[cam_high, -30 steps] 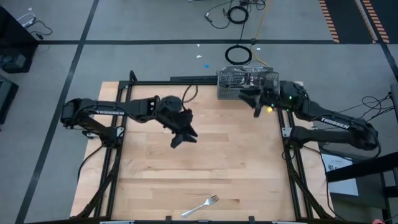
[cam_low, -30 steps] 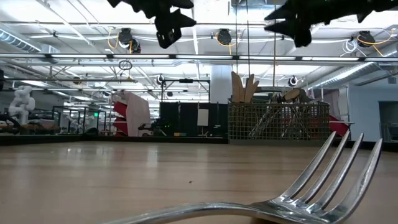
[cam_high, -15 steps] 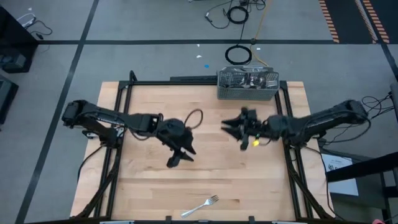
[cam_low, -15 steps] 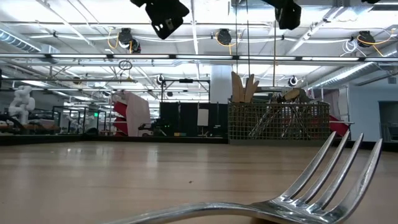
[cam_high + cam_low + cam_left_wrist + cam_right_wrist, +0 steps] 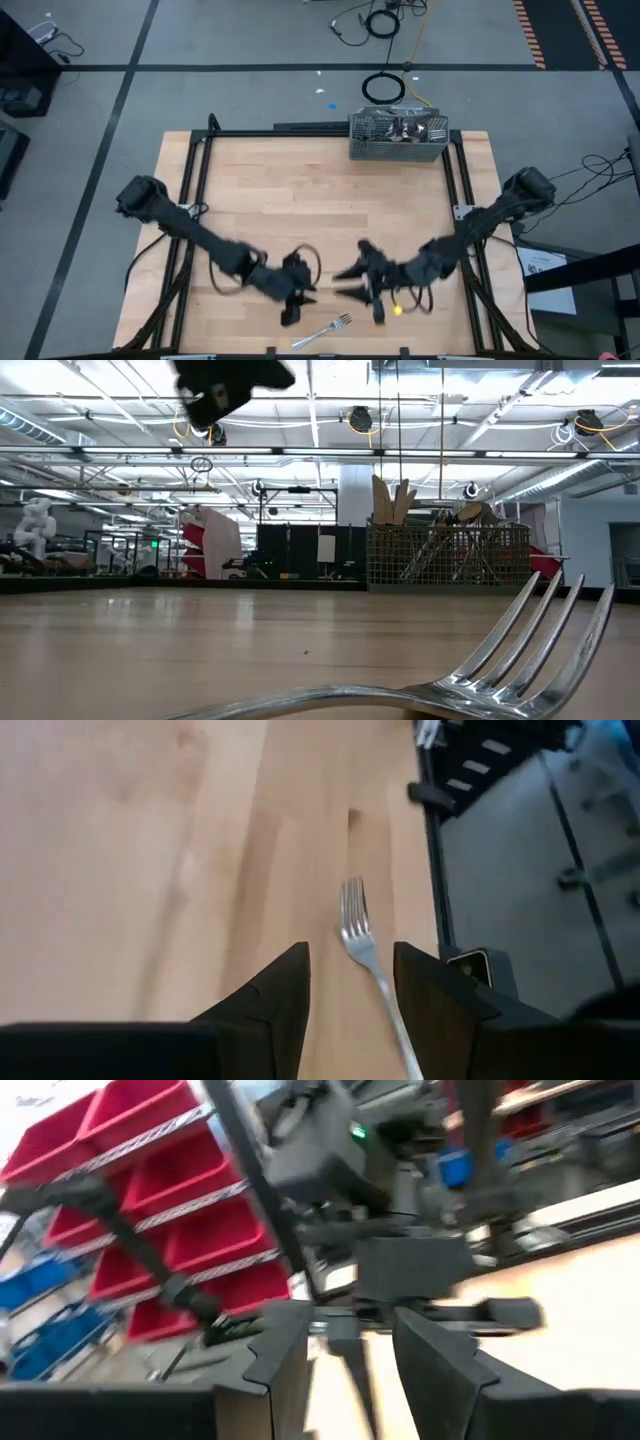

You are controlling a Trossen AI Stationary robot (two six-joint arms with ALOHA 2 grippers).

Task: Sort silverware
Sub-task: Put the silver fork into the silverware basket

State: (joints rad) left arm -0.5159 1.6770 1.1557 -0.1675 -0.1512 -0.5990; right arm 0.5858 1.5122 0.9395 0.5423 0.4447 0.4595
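Observation:
A silver fork [image 5: 322,331] lies flat on the wooden table by the near edge, its tines [image 5: 540,630] close to the low camera. My left gripper [image 5: 292,310] hovers open just left of it and above it, pointing down at a slant. In the left wrist view the fork [image 5: 362,945] shows beyond the gap between the fingers [image 5: 350,965]. My right gripper [image 5: 347,282] is open, level, a little beyond the fork, facing the left arm [image 5: 400,1170]. The grey mesh caddy [image 5: 398,136] stands at the far edge with several pieces of silverware in it.
Black frame rails [image 5: 468,215] run along the table's left and right sides. Bare wood [image 5: 330,200] stretches between the grippers and the caddy. In the low view the caddy [image 5: 448,556] stands far behind the fork.
Both arms have swung quickly toward the table's near edge and the fork. My right gripper has come from beside the caddy at the far right to the near middle, turning to face left. My left gripper has come from the table's middle and sunk a little. The fork has not moved.

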